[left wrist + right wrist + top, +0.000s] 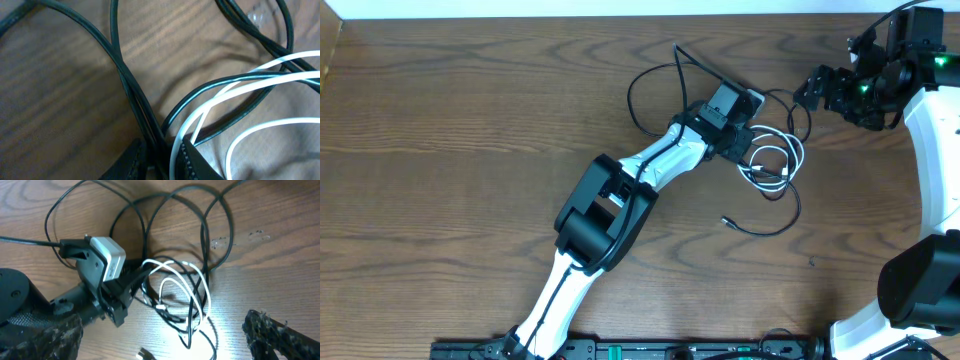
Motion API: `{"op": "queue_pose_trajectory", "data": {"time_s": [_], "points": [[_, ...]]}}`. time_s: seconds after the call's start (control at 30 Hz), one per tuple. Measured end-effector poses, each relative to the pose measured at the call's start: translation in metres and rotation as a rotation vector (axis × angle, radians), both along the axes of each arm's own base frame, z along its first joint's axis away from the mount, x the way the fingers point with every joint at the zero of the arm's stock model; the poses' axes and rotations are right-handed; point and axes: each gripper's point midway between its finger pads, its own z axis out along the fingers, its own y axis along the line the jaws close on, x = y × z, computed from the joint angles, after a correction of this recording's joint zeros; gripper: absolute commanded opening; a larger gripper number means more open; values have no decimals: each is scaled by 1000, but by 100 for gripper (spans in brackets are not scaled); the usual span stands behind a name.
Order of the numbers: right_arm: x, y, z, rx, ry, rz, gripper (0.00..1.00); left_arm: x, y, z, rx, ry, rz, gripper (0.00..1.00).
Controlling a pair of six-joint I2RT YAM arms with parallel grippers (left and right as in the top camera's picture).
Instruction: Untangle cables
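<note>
Pinching a few black cords [131, 95] between its nearly closed fingers [192, 160], the left pincer [159, 156] sits low on the bench [55, 110]. The white cord [240, 90] runs right beside one finger and loops away ahead of it. Beyond its tips the cables [775, 160] lie as a loose tangle. One black loop [630, 100] reaches back beside its wrist, and a plug end [725, 221] lies off to one side. Past the tangle, the right pincer [810, 95] is spread wide, holding nothing and clear of the cords.
</note>
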Motion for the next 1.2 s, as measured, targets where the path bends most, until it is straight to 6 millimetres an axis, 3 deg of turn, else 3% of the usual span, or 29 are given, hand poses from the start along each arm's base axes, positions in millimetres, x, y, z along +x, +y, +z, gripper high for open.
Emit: {"op": "queue_pose_trajectory", "data": {"time_s": [0.07,0.17,0.23,0.37,0.43,0.5,0.63,0.77,0.83,0.97,1.2], "points": [[0,0,0,-1,-1,2,99,-6,1,-1,17,16,-4,23],[0,0,0,-2,-2,5,99,-11,0,-3,33,23,-6,8],[0,1,0,-3,-2,10,99,-13,3,-1,48,32,9,8],[-1,5,0,-5,-1,24,99,-24,27,5,132,73,42,7],[-1,6,0,-3,-3,30,99,-28,46,19,158,93,66,7],[0,8,0,-3,-7,34,99,-25,65,50,149,84,101,7],[2,19,2,2,-23,64,99,-17,94,148,32,-12,153,7],[5,51,12,69,-89,202,99,-41,116,241,-93,-98,146,8],[4,69,19,121,-127,284,98,-53,121,262,-122,-107,135,8],[-2,98,34,229,-197,429,98,-66,132,267,-131,-65,129,7],[-16,133,52,349,-272,600,97,-51,154,251,-164,34,180,7]]}}
